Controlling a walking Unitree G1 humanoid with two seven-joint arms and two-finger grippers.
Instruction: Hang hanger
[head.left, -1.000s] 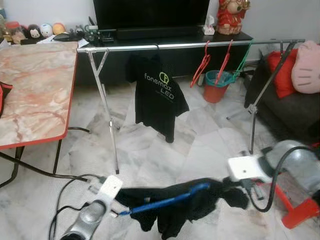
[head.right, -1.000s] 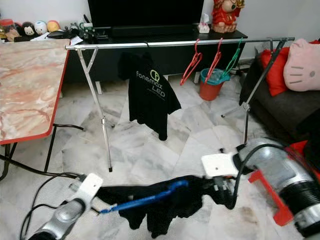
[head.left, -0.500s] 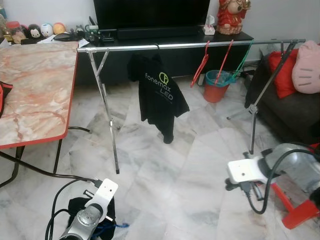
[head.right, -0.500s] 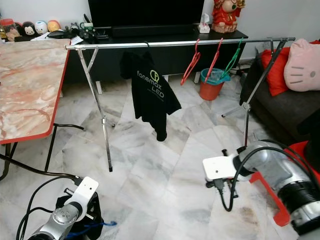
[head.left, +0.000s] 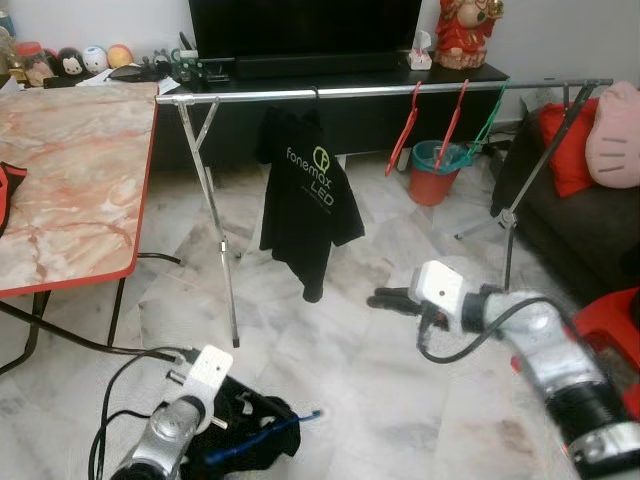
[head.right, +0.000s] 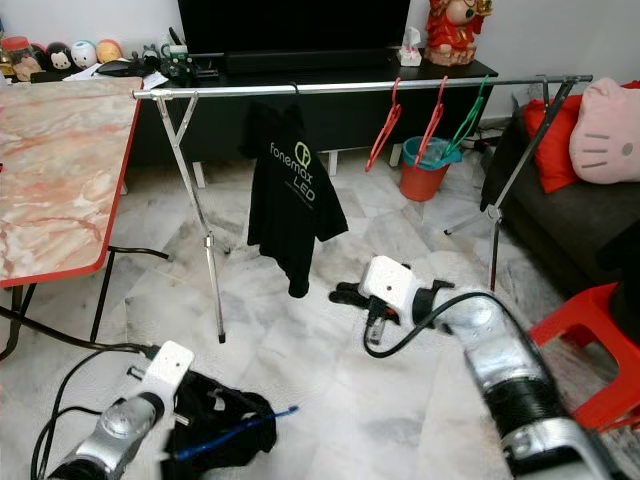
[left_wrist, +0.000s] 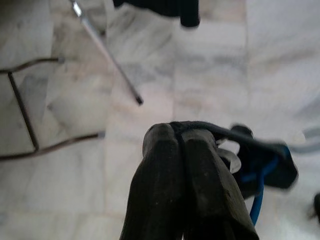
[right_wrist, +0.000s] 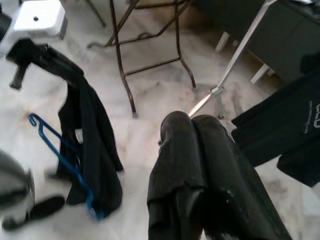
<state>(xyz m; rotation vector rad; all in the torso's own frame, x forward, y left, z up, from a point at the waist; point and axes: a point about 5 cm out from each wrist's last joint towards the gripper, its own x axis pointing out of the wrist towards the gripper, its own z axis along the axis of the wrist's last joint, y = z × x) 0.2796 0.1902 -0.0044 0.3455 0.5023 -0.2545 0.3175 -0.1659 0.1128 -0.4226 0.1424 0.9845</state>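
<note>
- My left gripper (left_wrist: 182, 137) is pinched shut on a fold of the black garment (head.right: 215, 425), low by the floor at my left. The cloth bunches between my fingers, and the blue hanger (head.right: 235, 432) threaded through it dangles with it.
- My right gripper (head.right: 350, 294) reaches out ahead with its two black fingers pressed together on nothing, just beside the hem of the black printed T-shirt (head.left: 305, 195) that hangs on the clothes rail (head.left: 350, 91).
- I judge the load light but awkward. The garment is limp and would slide or swing; the hanger is a thin, stiff plastic rod, smooth and probably slippery under my pads.
- A grip on cloth alone gives me no say over how the hook points. The better hold, I think, is on the hanger itself near the neck below the hook, with the shirt left to drape. I cannot make out the hook clearly from here.
- The rail is a polished metal tube on crossed metal legs; two red hangers (head.left: 405, 130) and a green hanger (head.left: 487, 122) hang farther along it, with bare tube between them and the T-shirt.
- The floor is glossy marble tile (head.left: 360, 370), with a black cable (head.left: 120, 380) looping near my left arm.
</note>
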